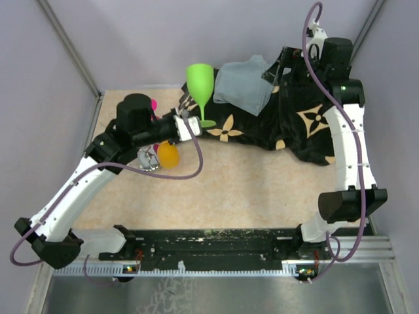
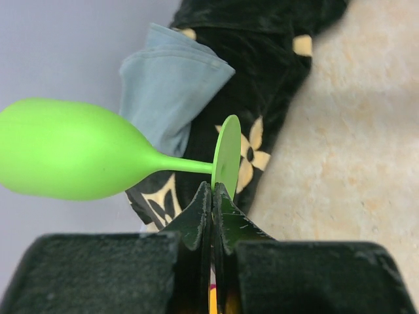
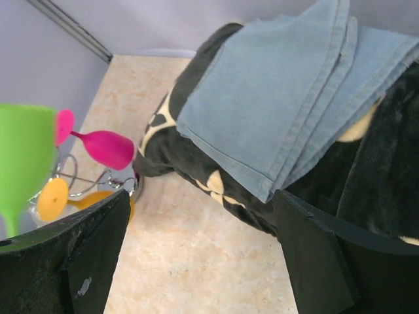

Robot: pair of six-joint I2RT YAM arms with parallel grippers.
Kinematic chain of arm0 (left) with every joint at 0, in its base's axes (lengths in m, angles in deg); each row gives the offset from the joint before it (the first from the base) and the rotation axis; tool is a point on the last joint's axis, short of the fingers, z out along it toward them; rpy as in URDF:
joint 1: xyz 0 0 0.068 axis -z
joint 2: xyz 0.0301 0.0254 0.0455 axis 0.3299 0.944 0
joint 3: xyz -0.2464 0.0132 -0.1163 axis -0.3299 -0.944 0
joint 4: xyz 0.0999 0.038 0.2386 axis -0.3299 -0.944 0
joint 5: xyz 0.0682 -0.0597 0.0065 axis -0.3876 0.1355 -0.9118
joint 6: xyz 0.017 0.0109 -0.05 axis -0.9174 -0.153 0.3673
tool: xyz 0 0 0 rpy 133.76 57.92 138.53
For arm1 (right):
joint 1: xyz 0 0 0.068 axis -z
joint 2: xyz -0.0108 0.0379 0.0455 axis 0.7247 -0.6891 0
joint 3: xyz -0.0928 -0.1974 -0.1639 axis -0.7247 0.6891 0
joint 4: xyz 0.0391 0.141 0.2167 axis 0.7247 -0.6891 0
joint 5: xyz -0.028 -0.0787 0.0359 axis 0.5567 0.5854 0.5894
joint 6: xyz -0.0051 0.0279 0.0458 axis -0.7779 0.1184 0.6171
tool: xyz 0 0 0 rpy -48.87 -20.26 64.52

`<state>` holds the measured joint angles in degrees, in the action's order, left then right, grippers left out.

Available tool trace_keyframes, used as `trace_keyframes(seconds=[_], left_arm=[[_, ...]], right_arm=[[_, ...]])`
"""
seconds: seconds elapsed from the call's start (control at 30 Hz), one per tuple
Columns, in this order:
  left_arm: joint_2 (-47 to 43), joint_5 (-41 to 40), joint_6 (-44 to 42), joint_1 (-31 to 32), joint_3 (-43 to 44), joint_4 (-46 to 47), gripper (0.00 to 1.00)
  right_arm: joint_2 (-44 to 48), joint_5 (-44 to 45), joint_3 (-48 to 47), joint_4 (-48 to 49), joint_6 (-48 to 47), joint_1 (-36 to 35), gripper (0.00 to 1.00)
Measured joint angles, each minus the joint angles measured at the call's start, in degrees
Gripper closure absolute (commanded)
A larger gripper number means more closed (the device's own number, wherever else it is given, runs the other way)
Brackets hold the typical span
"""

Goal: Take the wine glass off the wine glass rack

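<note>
A bright green wine glass (image 1: 200,80) is held upright in the air over the edge of the black patterned cloth, to the right of the wine glass rack (image 1: 149,159) and apart from it. My left gripper (image 1: 190,124) is shut on the rim of the glass's round foot (image 2: 227,157); the left wrist view shows the jaws (image 2: 214,190) pinching that disc. The chrome rack (image 3: 72,180) holds a pink glass (image 3: 105,147) and an orange glass (image 3: 52,198). My right gripper (image 3: 203,261) hangs open and empty over the back right, above the cloths.
A black cloth with tan flower marks (image 1: 308,124) covers the back right of the table, with a folded light blue cloth (image 1: 243,85) on top of it. Purple walls close in at the back and sides. Bare beige tabletop (image 1: 242,190) lies in front.
</note>
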<state>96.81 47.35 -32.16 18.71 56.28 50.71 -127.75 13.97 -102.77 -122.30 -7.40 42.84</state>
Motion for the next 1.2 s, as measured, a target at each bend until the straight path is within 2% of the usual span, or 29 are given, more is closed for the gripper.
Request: trace_keyframes(seconds=[0.13, 0.23, 0.5, 0.83, 1.0, 1.2], left_arm=[[-2.3, -2.5, -6.9, 4.8, -7.4, 0.4, 1.0], [-4.2, -3.5, -11.5, 7.5, -13.3, 2.0, 1.0], [-8.3, -4.6, -23.4, 13.8, -27.4, 7.5, 1.0], [-10.4, -3.2, -36.3, 15.1, -38.3, 15.9, 1.0], [-10.5, -2.6, -41.2, 15.1, -42.7, 18.9, 1.0], [-10.4, -1.9, -44.4, 15.1, -43.6, 22.4, 1.0]], right_arm=[[-1.6, -3.0, -6.0, -3.0, 0.5, 0.0, 0.16], [-1.4, -5.5, -6.6, -4.5, 0.8, 0.0, 0.17], [0.4, -8.8, 0.7, -10.3, 0.0, -4.3, 0.17], [6.1, -16.9, 8.9, -16.4, -1.9, -9.7, 0.16], [7.3, -17.4, 9.7, -18.5, -3.0, -10.1, 0.15], [7.2, -16.4, 9.7, -19.5, -4.1, -10.9, 0.15]])
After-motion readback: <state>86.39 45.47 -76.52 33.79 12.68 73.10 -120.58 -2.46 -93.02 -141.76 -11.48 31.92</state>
